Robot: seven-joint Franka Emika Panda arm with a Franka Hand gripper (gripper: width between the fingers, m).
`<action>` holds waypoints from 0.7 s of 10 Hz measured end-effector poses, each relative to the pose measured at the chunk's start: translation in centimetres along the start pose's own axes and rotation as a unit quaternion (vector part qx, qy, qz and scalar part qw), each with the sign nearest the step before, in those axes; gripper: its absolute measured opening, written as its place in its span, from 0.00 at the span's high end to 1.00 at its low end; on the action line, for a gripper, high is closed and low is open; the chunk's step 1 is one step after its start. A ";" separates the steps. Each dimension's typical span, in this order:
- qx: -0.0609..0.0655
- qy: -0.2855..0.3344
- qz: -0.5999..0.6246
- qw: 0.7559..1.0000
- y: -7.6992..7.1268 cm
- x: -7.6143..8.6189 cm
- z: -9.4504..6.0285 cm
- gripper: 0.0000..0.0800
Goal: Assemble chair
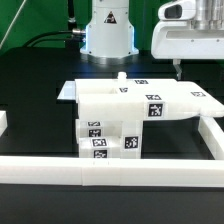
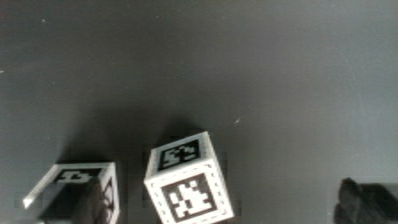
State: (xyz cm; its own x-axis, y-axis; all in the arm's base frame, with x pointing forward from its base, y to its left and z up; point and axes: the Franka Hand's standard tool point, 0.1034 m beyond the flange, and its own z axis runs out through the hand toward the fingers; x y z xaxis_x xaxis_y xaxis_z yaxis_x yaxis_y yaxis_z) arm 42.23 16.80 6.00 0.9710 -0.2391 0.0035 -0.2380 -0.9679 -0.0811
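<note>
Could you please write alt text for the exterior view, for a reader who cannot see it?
White chair parts with small black-and-white tags sit grouped on a black table, inside white border rails. The robot's gripper hangs close to them, at the exterior view's right, holding nothing.

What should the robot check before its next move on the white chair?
1. The fingers are open: ok.
2. Nothing is held in the fingers: ok.
3. The fingers are apart from the chair, off to its side: ok.
4. The chair sits inside the border rails: ok.
5. A tag on a chair piece shows sharply in the wrist view: ok.
6. The chair pieces are pushed fully together: cannot tell.
</note>
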 end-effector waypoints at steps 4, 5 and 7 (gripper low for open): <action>0.003 0.008 -0.085 0.996 -0.5 2.3 0.6 0.19; 0.003 0.008 -0.085 0.996 -0.5 2.3 0.6 0.19; 0.002 0.009 -0.087 0.996 -0.4 2.3 0.9 0.19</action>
State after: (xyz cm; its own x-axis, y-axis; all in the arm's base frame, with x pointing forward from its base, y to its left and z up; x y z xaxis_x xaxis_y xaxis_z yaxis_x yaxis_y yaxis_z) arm 44.54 16.75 5.19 0.9970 -0.0690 0.0363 -0.0659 -0.9945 -0.0814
